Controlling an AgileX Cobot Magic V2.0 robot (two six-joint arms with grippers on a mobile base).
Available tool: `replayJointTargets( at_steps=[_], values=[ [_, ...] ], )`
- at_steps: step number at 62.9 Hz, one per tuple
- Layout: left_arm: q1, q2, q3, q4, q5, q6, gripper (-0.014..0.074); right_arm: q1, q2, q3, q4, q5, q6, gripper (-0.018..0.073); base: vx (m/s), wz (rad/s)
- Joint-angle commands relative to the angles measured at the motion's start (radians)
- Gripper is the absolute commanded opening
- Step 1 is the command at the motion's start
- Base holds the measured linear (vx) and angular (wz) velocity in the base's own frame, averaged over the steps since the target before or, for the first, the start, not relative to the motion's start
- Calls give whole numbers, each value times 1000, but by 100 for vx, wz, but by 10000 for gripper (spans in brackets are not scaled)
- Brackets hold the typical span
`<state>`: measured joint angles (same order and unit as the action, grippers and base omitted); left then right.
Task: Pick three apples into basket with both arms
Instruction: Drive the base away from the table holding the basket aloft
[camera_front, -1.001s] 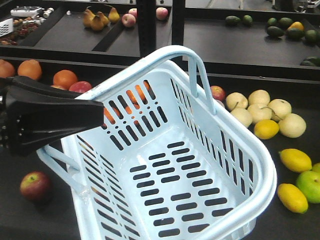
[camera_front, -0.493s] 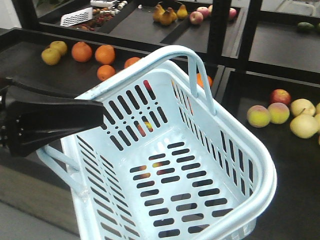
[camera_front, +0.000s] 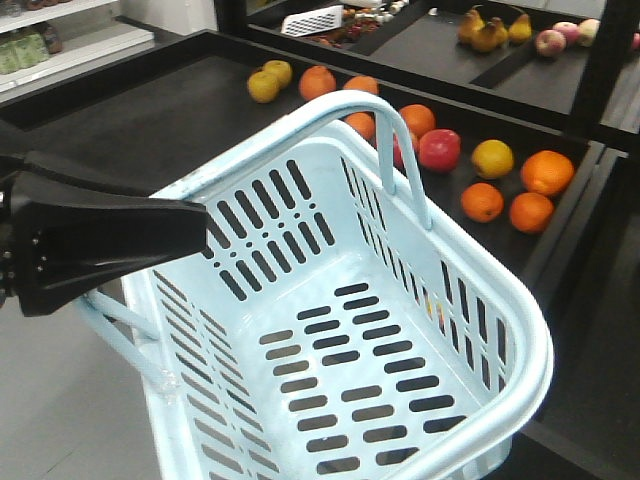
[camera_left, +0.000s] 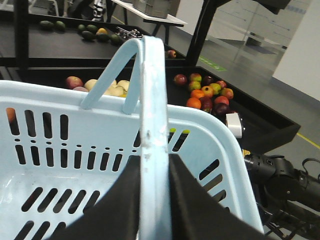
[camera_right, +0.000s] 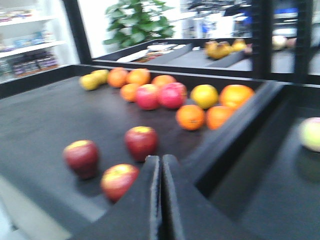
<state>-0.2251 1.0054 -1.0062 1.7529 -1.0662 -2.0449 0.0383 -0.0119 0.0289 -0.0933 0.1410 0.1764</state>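
Note:
The light-blue basket (camera_front: 340, 330) fills the front view, tilted, with nothing inside. My left gripper (camera_front: 190, 232) is shut on one hoop handle; in the left wrist view the handle (camera_left: 152, 100) runs up between the black fingers of the left gripper (camera_left: 152, 159). Three dark-red apples lie on the black shelf just ahead of my right gripper (camera_right: 161, 158): one (camera_right: 81, 156) to the left, one (camera_right: 141, 141) straight ahead and one (camera_right: 119, 180) closest on the left. The right gripper is shut with nothing in it, and touches none of the apples.
Behind the apples lie lighter red apples (camera_right: 171, 95), oranges (camera_right: 190, 116) and yellow fruit (camera_right: 205, 95). A raised black divider (camera_right: 235, 135) borders the shelf on the right. Grey floor (camera_front: 60, 400) lies left of the shelf. Pears (camera_front: 490, 28) sit on a farther shelf.
The front view has swung left along the shelves: the oranges and red apples slid to the right and grey floor came in at the left. Basket and left gripper keep their place in the frame.

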Motion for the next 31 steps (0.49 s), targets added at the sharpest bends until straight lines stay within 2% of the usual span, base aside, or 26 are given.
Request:
replayJointTargets(
  at_steps=[1,31],
  values=[
    [-2,-19,-27,50,33,0,-6,-7,-13,12,-10,-76,-1,-7,-16,60],
    [-2,-19,-27,50,33,0,-6,-7,-13,12,-10,-76,-1,-7,-16,62]
  ],
)
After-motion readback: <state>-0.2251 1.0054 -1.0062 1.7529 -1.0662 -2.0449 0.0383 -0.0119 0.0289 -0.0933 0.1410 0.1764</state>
